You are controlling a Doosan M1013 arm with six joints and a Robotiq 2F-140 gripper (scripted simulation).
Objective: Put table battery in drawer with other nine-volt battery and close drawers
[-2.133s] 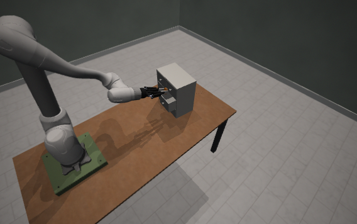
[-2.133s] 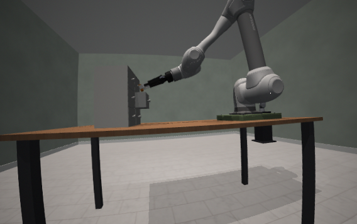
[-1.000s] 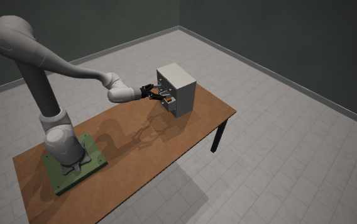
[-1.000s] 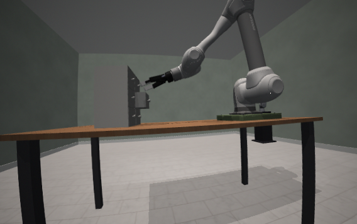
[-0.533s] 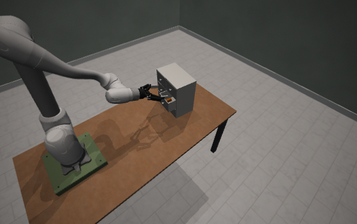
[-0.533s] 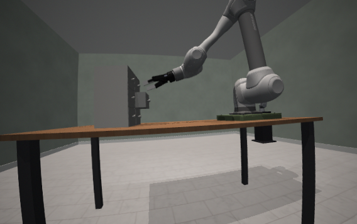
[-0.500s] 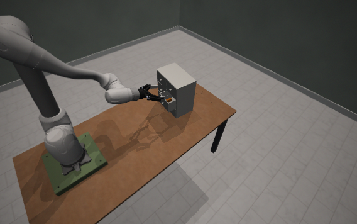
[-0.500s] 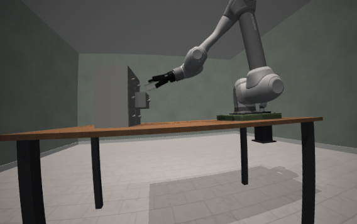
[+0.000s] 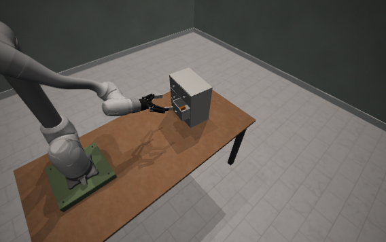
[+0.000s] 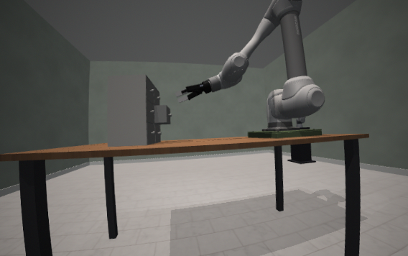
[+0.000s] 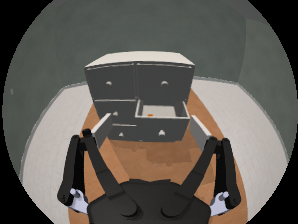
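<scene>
Top view showed the white chest [image 9: 200, 110] [image 10: 126, 108] [image 11: 142, 58] upright toward the far right end of the wooden table [image 9: 136, 170] [image 10: 223, 142] [image 11: 150, 162], with its drawer fronts facing the arm [image 9: 119, 107] [image 10: 233, 68]. Seen from the wrist, the open drawer [image 9: 178, 112] [image 10: 163, 114] [image 11: 175, 128] was the right-hand one of the middle row, and it stood out from the chest front without a visible droop. Both top drawers and the left middle one looked pushed in; the bottom right one was hidden behind the open drawer's front. Inside the open drawer lay something orange, the battery [image 9: 183, 108] [image 11: 150, 115] by its look, toward the left side as the wrist saw it. It was too small to tell whether one battery or two lay there, and the side view did not show into the tray. The gripper [image 9: 165, 102] [image 10: 181, 98] [image 11: 151, 121] had its jaws spread wide with nothing between them. It reached toward the chest from the arm's side, and the side view put its fingertips a little higher than the open drawer and apart from it. At the left end of the table in the top view, the arm stood on a green base plate [image 9: 64, 203] [image 10: 256, 134].

tool [image 9: 164, 102] [image 10: 182, 97] [image 11: 151, 121] opened wide, backed off, orange object [image 9: 183, 108] [image 11: 150, 115] in drawer [image 9: 181, 112] [image 10: 162, 114] [image 11: 162, 125]
</scene>
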